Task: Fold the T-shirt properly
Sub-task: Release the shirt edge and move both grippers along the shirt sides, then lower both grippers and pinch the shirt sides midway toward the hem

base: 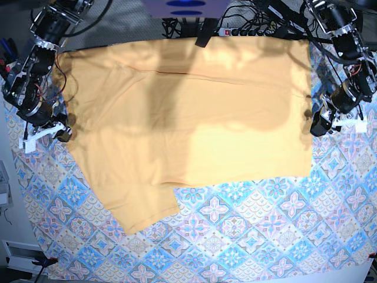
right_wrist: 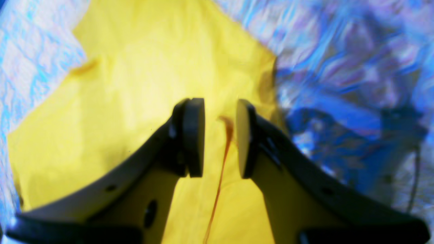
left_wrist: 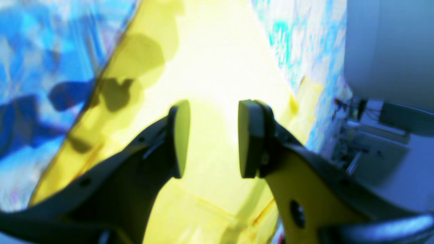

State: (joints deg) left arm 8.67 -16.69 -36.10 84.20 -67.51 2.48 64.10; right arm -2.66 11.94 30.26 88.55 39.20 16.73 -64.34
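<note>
On tablecloth (base: 247, 236): 1 T-shirt (base: 194, 130), 2 pincers.

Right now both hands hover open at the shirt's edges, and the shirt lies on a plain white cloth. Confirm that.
Not quite. The cloth under the shirt is not plain white: the base view shows a blue-and-pink tile pattern. The rest holds: the left hand and the right hand are open, with nothing between their pads, at the shirt's edges.
</note>
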